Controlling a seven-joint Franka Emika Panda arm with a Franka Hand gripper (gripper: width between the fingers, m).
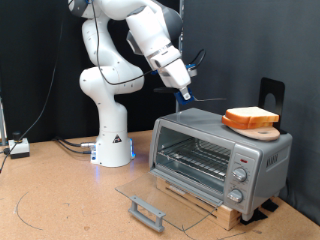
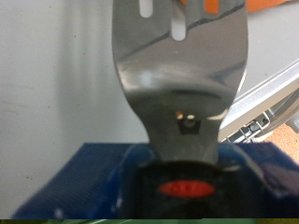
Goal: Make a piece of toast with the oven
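Note:
The oven [image 1: 262, 152] stands at the exterior view's right, its glass door [image 1: 165, 195] folded down flat and the wire rack [image 1: 195, 155] bare. On its roof two stacked orange-crusted slices of toast [image 1: 250, 117] lie on a tan board [image 1: 264, 131]. My gripper [image 1: 186, 94] hangs above the oven's left end, shut on the black handle of a metal spatula [image 1: 207, 99] whose blade points toward the toast. In the wrist view the gripper [image 2: 187, 168] holds the spatula [image 2: 177, 65]; the toast's orange crust [image 2: 229, 5] shows just past the blade tip.
The oven sits on a wooden base [image 1: 215, 208]. The door's grey bar handle [image 1: 147, 210] sticks out toward the exterior view's bottom. A black stand [image 1: 272, 95] rises behind the oven. The robot base [image 1: 112, 148] and cables [image 1: 25, 148] are at the left.

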